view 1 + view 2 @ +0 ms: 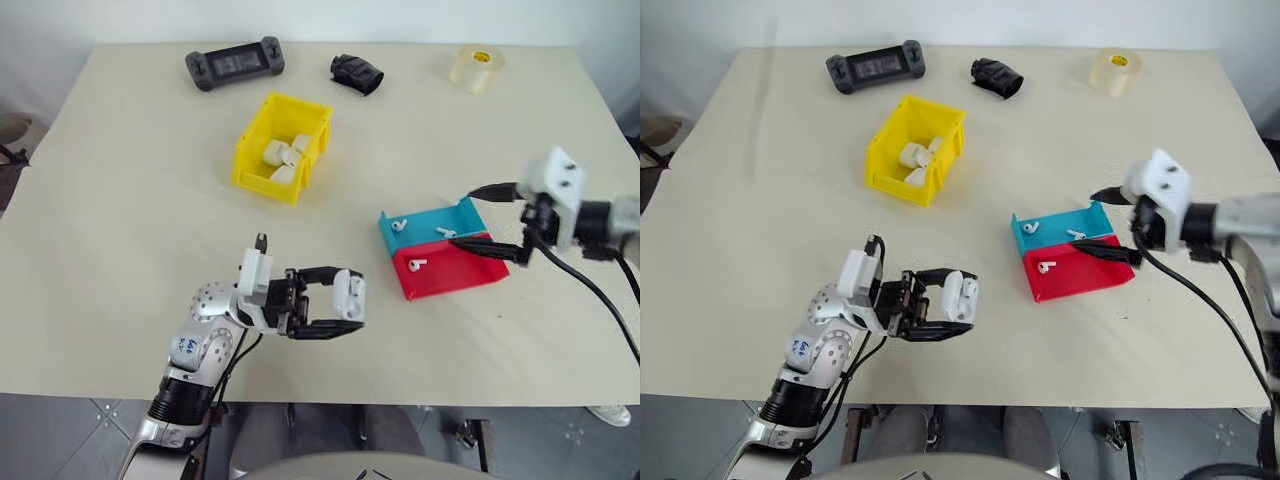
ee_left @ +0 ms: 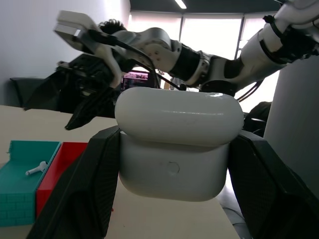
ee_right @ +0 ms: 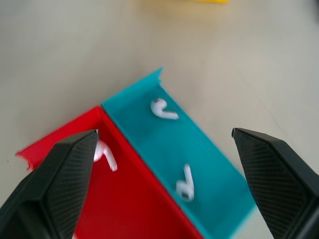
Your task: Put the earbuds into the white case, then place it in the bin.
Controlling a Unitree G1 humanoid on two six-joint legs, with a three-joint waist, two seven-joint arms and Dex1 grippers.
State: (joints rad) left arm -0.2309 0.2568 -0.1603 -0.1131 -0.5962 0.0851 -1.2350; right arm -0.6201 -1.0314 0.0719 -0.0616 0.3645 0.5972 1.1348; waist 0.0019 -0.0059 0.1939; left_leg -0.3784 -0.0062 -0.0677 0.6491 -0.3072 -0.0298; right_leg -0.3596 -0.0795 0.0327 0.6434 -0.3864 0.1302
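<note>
My left gripper [image 1: 346, 299] is shut on the white case [image 1: 350, 294] and holds it just above the table's near edge. In the left wrist view the case [image 2: 177, 144] sits between both fingers with its lid at the top. My right gripper [image 1: 464, 216] hangs open over the right end of the two trays. Two earbuds [image 1: 400, 225] [image 1: 446, 233] lie in the teal tray [image 1: 428, 215]. A third earbud [image 1: 417, 264] lies in the red tray [image 1: 455, 275]. The right wrist view shows the same earbuds [image 3: 163, 110] [image 3: 185, 182] [image 3: 105, 154] between its spread fingers. The yellow bin [image 1: 262, 178] stands further back on the left, with several white cases inside.
Along the table's far edge lie a dark game controller [image 1: 235, 64], a small black object [image 1: 357, 73] and a roll of tape [image 1: 476, 68]. The trays sit side by side, right of centre.
</note>
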